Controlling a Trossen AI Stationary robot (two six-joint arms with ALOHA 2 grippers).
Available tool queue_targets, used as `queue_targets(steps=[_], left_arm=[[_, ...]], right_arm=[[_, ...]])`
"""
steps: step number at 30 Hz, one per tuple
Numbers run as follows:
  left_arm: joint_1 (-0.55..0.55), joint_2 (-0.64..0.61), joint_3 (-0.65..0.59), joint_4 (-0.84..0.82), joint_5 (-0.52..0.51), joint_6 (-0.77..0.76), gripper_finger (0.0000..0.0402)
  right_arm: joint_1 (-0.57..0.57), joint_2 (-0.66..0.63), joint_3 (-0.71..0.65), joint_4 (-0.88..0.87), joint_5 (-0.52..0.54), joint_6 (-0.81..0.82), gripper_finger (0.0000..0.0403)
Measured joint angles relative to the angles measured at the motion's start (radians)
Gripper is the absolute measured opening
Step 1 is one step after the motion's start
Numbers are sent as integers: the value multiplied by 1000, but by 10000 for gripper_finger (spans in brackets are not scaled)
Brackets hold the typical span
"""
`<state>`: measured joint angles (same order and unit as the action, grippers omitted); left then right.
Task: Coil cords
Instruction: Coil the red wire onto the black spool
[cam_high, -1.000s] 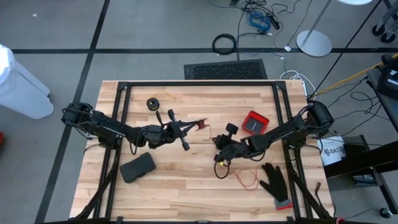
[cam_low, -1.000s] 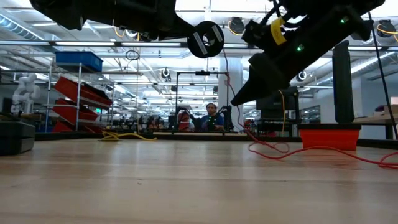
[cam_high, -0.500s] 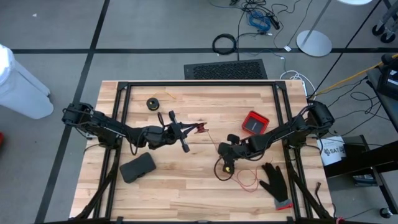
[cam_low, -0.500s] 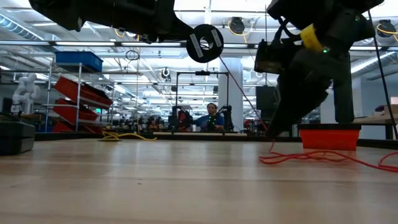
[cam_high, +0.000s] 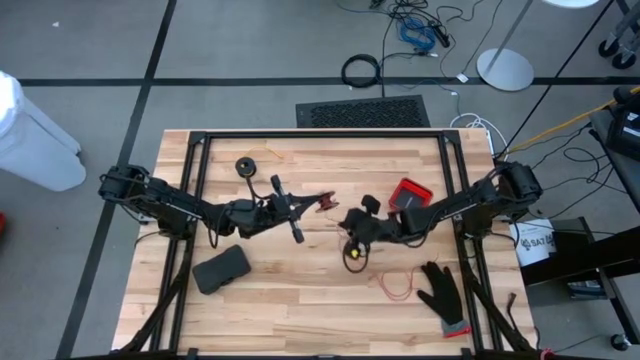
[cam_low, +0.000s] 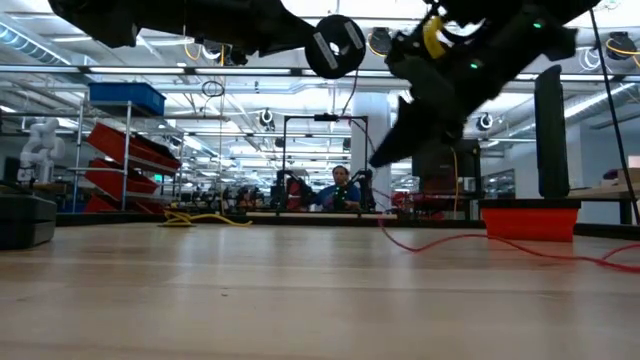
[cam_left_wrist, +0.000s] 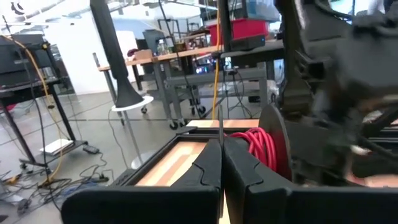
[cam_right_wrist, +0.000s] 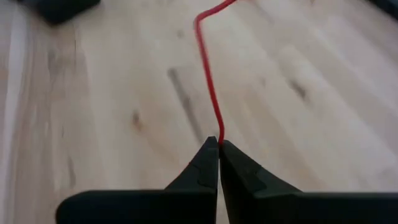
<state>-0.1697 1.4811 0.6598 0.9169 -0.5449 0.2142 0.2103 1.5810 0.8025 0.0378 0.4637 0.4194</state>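
Above the wooden table (cam_high: 300, 290), the left gripper (cam_high: 322, 201) holds a spool (cam_low: 335, 46) wound with red cord (cam_left_wrist: 261, 146) in closed fingers, while the right gripper (cam_right_wrist: 218, 148) pinches that cord's loose run (cam_right_wrist: 208, 87), and the yellow cord's spool (cam_high: 245, 166) lies at the table's far side.

Bright, even light falls from ceiling lamps (cam_low: 380, 40) seen in the low view, which glare white there. Shadows on the wooden table (cam_high: 300, 300) are soft and short. The right arm (cam_left_wrist: 336, 93), close in the left wrist view, is smeared, perhaps by motion. The right wrist view shows the boards slightly soft.
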Motion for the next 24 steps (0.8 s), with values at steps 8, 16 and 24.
queue_targets(steps=[8, 16, 24], left_arm=[[0, 0, 0, -17, -3, 17, 0], [2, 13, 0, -56, -73, 63, 0], [3, 35, 0, -68, -111, 85, 0]], right_arm=[[-55, 0, 126, 9, -1, -106, 0], [-37, -1, 218, -9, -24, -136, 0], [1, -1, 241, -21, -24, -137, 0]])
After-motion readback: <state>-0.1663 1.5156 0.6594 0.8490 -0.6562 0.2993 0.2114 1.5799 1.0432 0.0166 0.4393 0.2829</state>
